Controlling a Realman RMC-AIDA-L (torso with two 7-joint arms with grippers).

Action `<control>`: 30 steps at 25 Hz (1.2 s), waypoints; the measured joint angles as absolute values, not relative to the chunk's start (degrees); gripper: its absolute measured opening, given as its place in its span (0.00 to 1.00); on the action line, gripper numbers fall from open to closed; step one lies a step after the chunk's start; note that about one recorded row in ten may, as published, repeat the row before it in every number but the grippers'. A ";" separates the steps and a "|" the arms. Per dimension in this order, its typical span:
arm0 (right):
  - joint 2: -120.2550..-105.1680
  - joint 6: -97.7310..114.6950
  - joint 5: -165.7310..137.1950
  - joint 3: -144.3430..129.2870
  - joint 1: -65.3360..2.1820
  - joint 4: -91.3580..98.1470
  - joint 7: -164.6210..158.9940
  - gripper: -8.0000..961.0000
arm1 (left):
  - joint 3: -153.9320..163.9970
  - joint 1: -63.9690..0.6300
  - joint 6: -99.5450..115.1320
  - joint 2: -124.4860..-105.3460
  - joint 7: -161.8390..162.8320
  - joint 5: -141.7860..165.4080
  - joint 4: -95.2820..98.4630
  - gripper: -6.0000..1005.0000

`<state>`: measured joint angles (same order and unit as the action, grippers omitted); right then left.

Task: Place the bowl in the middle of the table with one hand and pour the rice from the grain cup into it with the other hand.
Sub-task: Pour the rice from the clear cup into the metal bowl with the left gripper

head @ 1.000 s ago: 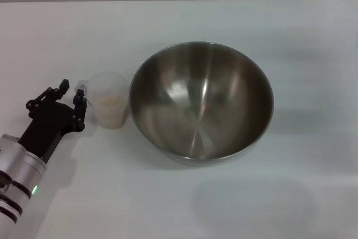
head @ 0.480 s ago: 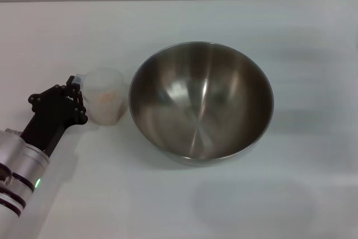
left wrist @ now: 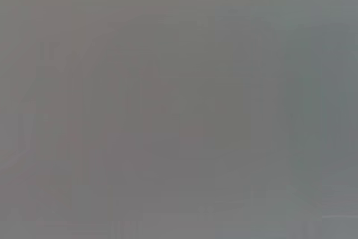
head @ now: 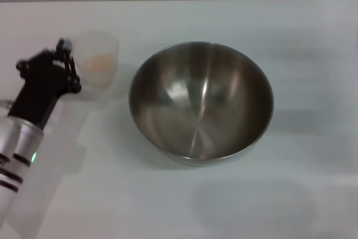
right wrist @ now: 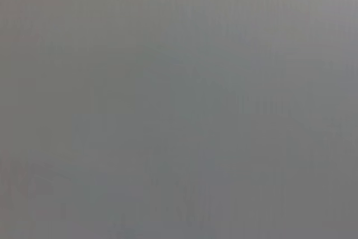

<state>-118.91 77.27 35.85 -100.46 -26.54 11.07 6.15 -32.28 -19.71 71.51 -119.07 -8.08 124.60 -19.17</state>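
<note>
The large steel bowl (head: 201, 102) sits upright on the white table (head: 291, 194), near its middle, and looks empty inside. In the head view my left gripper (head: 67, 60), black on a silver-white arm with a green light, is shut on the handle of the small translucent grain cup (head: 96, 65). The cup is lifted off the table, upright, to the left of the bowl and apart from it. Pale rice (head: 98, 63) shows inside the cup. My right gripper is out of view. Both wrist views show only flat grey.
The table's far edge (head: 179, 0) runs across the top of the head view. My left arm (head: 22, 138) crosses the table's front left corner. Nothing else stands on the table.
My left gripper closed on the cup's handle, then raised the cup off the table and away from me. The bowl has not moved.
</note>
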 joint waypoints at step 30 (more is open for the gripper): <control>-118.83 77.44 35.99 -100.45 -26.56 11.47 8.12 0.41 | -11.46 -26.24 76.54 -119.18 -96.65 125.25 -25.27 0.07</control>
<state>-118.83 77.44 35.99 -100.45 -26.56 11.47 8.12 -11.46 -26.24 76.54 -119.18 -96.65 125.25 -25.27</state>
